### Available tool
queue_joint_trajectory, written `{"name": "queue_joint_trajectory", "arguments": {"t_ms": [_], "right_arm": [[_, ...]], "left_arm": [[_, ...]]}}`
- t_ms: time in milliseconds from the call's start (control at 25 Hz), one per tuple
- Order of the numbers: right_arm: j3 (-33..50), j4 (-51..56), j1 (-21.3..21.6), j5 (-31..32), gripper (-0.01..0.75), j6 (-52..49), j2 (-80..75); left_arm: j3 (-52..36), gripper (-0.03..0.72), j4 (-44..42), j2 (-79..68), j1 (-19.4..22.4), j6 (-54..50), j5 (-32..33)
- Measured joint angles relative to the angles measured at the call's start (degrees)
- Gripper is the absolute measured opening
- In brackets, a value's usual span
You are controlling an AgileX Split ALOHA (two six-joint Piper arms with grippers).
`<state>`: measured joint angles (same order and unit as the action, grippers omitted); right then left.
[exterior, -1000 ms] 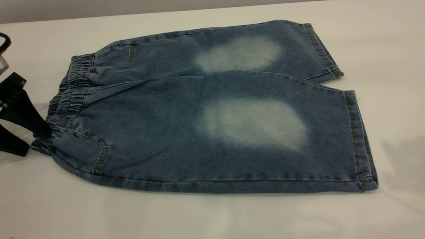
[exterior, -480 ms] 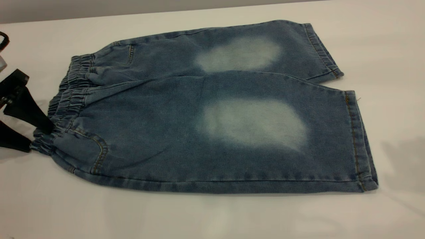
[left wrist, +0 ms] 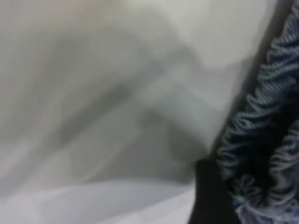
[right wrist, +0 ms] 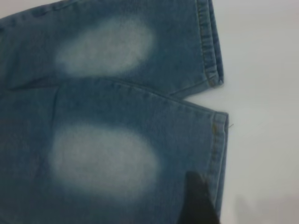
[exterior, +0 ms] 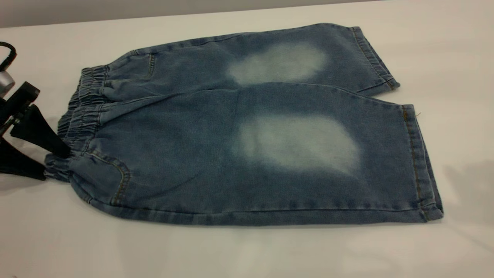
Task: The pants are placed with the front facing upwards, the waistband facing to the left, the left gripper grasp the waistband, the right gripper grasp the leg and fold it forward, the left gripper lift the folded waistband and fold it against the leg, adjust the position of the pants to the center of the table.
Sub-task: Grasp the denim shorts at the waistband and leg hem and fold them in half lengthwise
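The pants (exterior: 247,127) lie flat on the table (exterior: 247,251), blue denim with two pale patches, waistband (exterior: 83,112) to the left and both leg hems to the right. My left gripper (exterior: 57,166) is at the near corner of the waistband, open. One black finger (exterior: 42,133) lies on top of the gathered band and the other rests on the table beside it. In the left wrist view the ruched waistband (left wrist: 261,121) sits next to a dark finger (left wrist: 210,196). My right gripper (right wrist: 198,198) hovers over the near leg (right wrist: 140,154), close to its hem, and is outside the exterior view.
The far leg's hem (exterior: 376,61) lies toward the back right. Bare white tabletop surrounds the pants on all sides. A faint shadow (exterior: 467,185) falls on the table to the right of the near hem.
My left gripper moved right into the waistband corner. The near part of the pants slid slightly to the right and the near waistband corner bunched up.
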<state>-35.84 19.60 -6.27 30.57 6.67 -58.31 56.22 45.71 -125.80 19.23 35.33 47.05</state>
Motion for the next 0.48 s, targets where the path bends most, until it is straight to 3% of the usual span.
{"name": "queue_joint_trajectory", "arguments": {"t_ms": [280,480], "right_arm": [[0.0,0.0,0.0,0.18,0.408,-0.11,0.0],[0.0,0.66,0.0,1.3,0.408,-0.11,0.0]], "left_arm": [[0.0,0.113,0.69,-2.45,0.0,0.1,-0.42],[-0.06,0.099,0.07,-1.69,-0.06,-0.52,-1.27]]}}
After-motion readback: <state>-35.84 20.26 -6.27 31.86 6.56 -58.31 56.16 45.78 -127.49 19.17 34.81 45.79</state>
